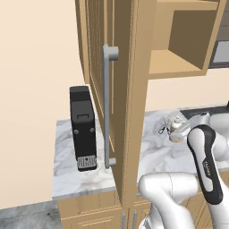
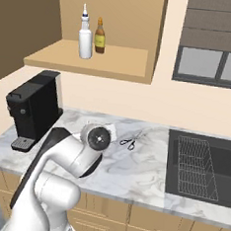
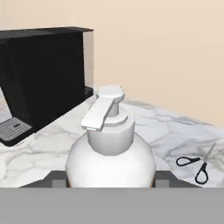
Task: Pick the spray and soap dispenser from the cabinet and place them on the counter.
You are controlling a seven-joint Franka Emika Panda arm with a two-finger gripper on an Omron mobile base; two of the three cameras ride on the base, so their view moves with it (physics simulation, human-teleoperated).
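Where the left base view looks past the cabinet's (image 1: 100, 67) open door with its grey bar handle (image 1: 106, 107), a black coffee machine (image 1: 82, 127) stands on the marble bench (image 1: 152, 156). The soap dispenser (image 1: 177, 129) sits low over the bench at the arm's end, partly hidden.

From the right base view the cabinet shelf (image 2: 117, 58) is exposed. The spray (image 2: 85, 38) stands upright on it, with a brown-orange bottle (image 2: 99, 36) just beside it. Scissors (image 2: 129, 142) lie on the bench near a dark sink (image 2: 202, 164).

Closest is the hand view, where the jaws are clamped on the dispenser's white body, one tip against each side. Its pump top is upright, and whether its base touches the bench cannot be told.
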